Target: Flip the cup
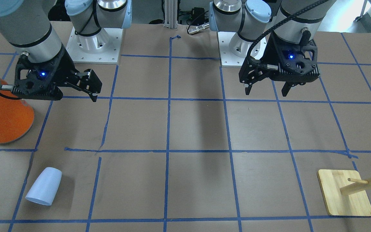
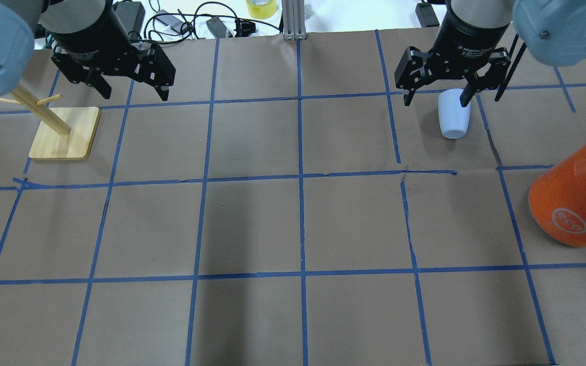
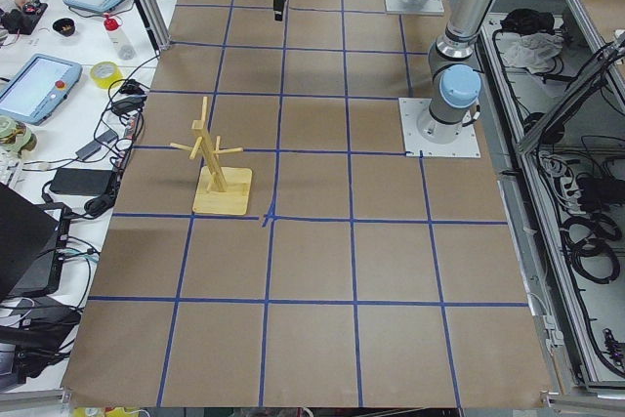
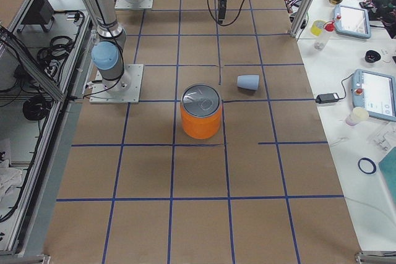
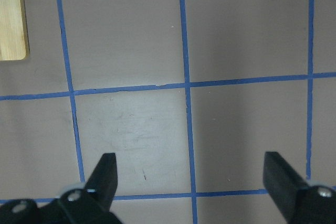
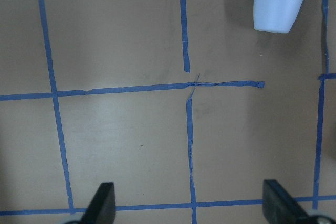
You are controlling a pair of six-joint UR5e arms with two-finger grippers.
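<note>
Matt paper, smooth plastic, bare wood, one shiny lid.
You've got dull brown paper over the table (image 1: 134,125), faintly scuffed and crossed by blue tape (image 1: 198,150) that wrinkles in places. The cup (image 1: 43,186) reads as smooth, matt, pale blue plastic. The orange canister (image 1: 3,119) carries a soft sheen, and its lid (image 4: 200,100) is reflective metal. The stand (image 1: 345,193) is pale unpainted wood with faint grain. The left gripper (image 5: 194,177) and right gripper (image 6: 190,203) both look like matt black plastic.
</note>
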